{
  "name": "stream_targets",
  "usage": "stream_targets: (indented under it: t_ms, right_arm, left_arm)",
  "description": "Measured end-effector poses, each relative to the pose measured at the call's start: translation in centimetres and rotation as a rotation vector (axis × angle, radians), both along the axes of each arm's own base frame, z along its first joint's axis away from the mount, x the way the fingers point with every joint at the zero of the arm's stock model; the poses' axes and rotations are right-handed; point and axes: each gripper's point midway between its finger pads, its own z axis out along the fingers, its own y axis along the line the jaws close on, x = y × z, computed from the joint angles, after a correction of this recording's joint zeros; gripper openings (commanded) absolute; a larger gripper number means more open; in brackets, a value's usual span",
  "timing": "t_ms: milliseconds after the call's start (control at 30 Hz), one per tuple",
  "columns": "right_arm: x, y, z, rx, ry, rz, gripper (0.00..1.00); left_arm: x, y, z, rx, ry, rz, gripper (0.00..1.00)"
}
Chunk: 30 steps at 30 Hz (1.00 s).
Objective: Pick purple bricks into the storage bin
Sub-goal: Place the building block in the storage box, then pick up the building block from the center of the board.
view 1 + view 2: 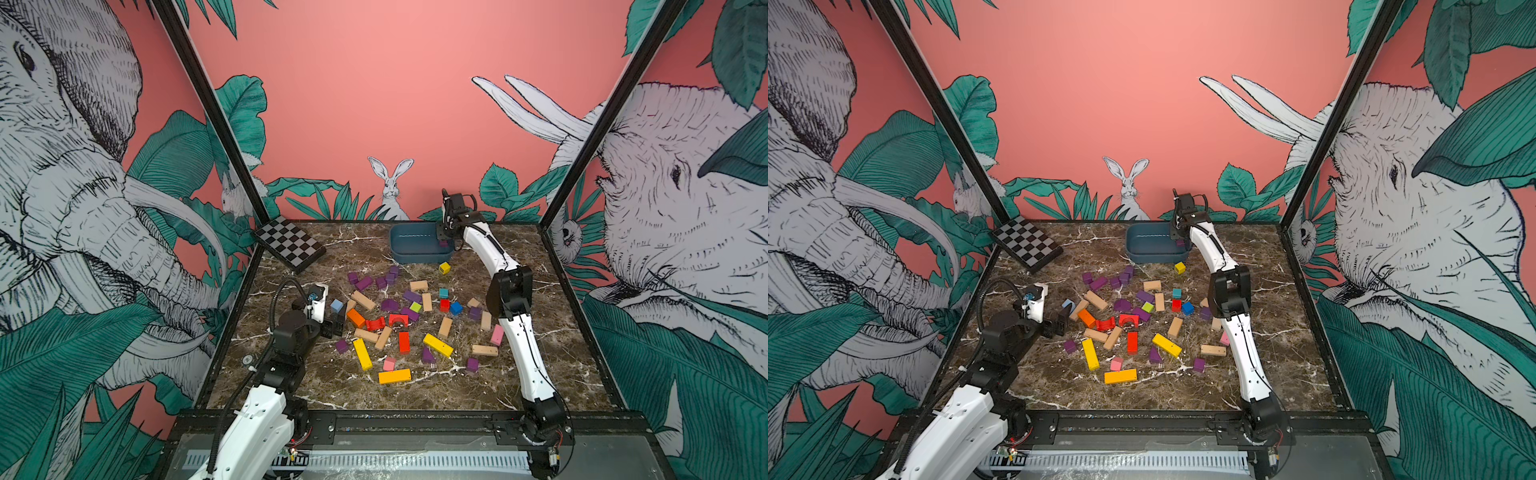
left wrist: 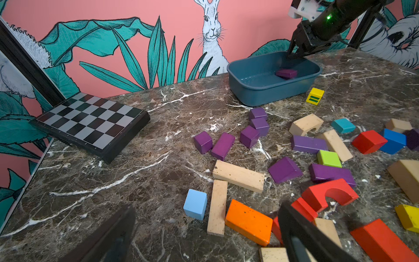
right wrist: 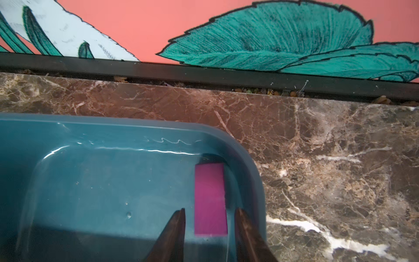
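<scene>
The right gripper [image 3: 210, 211] hangs just inside the storage bin [image 3: 113, 127], at its right end. Its jaws stand a little apart, with a gap on each side of 1 purple bar [image 3: 210, 195]. The bar lies flat on the bin floor, against the right wall, and looks free of the fingers. It is the only block visible in the bin.

The left gripper [image 1: 334, 326] hovers low, well in front of the bin and to its left, at the edge of the block pile. Its jaws are spread wide and hold nothing.

By my judgement the job has barely begun: 1 brick is in. About 12 purple bricks [image 1: 363, 284] lie scattered on the table in front of the bin, the nearest cluster just short of it. They are mixed with tan, red, orange, yellow, blue, green and pink blocks.

The tabletop [image 1: 540, 374] is dark brown marble with white veins. A black-and-white checkerboard slab [image 1: 291, 245] sits tilted to the left of the bin. Behind the bin rise pink walls painted with teal leaves, elephants and a white rabbit [image 1: 391, 185].
</scene>
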Motion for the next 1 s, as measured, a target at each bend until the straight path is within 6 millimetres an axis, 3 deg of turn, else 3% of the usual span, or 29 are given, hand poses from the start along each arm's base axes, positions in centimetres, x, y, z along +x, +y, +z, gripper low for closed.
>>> stream_targets:
  t_ms: [233, 433, 633, 833, 900, 1000]
  right_arm:
    - [0.0, 0.1, 0.0, -0.001, -0.002, 0.007, 0.42]
    - [-1.1, -0.2, 0.3, -0.027, 0.008, 0.022, 0.5]
    - [-3.2, -1.2, 3.6, -0.044, -0.031, 0.027, 0.58]
    - [-7.3, -3.4, 7.9, -0.073, -0.103, 0.003, 0.63]
    - [-9.3, -4.5, 8.3, -0.091, -0.115, -0.017, 0.64]
    - [-13.1, -6.9, 7.4, -0.112, -0.09, -0.062, 0.64]
  left_arm:
    - [0.0, 0.0, 0.0, 0.001, 0.0, 0.002, 0.99]
    - [0.0, 0.1, 0.0, 0.001, 0.001, 0.006, 0.99]
    - [0.1, 0.2, -0.2, 0.002, 0.006, 0.014, 0.99]
    - [0.1, 0.3, 0.1, 0.0, -0.006, 0.021, 0.99]
    - [0.0, 0.5, 0.3, 0.0, -0.01, 0.027, 0.99]
    - [0.0, 0.7, 0.4, -0.001, -0.015, 0.039, 0.99]
